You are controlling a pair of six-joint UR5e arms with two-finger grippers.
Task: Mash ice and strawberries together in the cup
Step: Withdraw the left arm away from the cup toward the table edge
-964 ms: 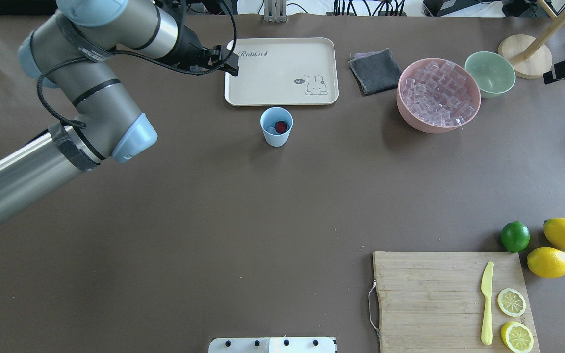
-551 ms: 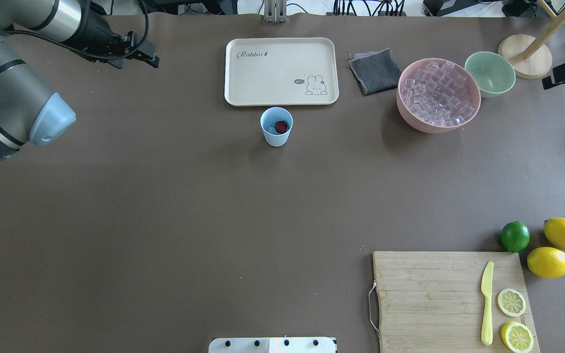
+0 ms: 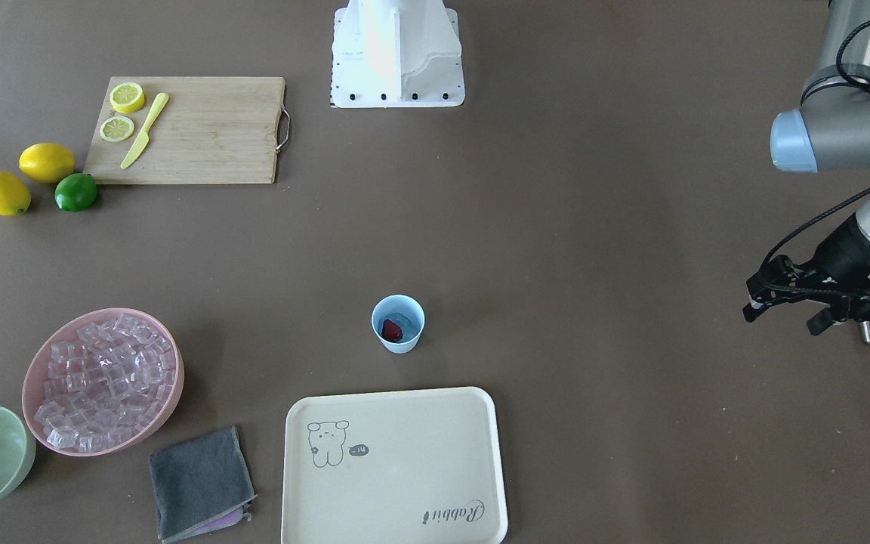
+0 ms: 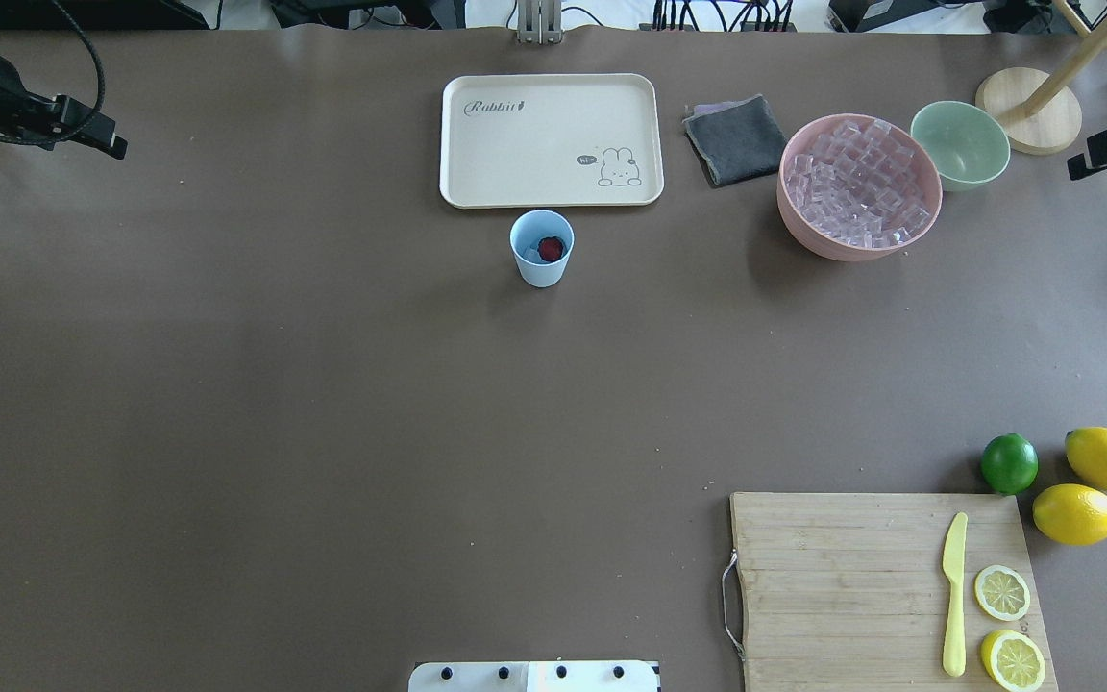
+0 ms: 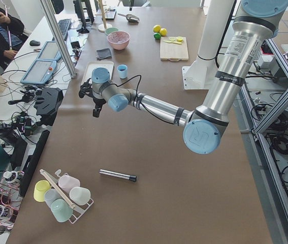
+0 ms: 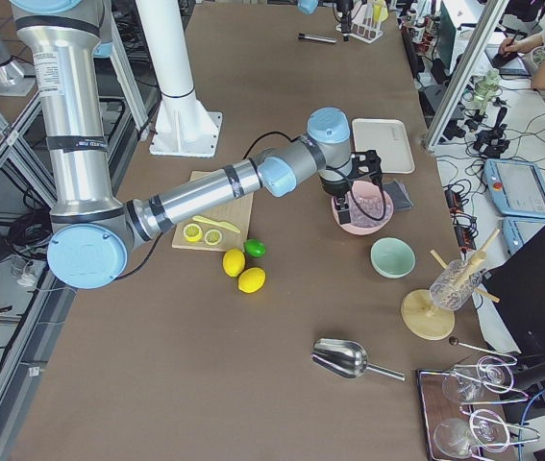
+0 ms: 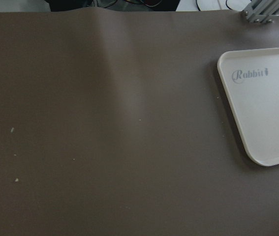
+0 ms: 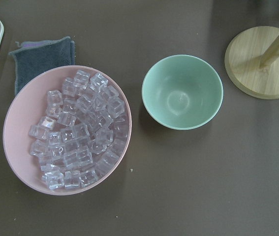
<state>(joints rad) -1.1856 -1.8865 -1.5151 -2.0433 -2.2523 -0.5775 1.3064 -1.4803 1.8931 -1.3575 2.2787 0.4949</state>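
You find the small light-blue plastic cup (image 4: 541,273) just beside the cream rectangular tray (image 4: 551,135), the small red strawberry (image 4: 551,249) and a clear ice cube (image 3: 405,319) inside it, the left gripper (image 3: 780,321) well apart with its fingers spread and empty, while for the right gripper (image 6: 359,187) I cannot tell.

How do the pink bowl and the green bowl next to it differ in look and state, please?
Colour: the pink bowl is pale pink, while the green bowl is mint green.
Size: the pink bowl is clearly wider than the green bowl.
Contents: the pink bowl is heaped with clear ice cubes, while the green bowl is empty.
Both are round, plain and upright, and they stand side by side on the brown table.
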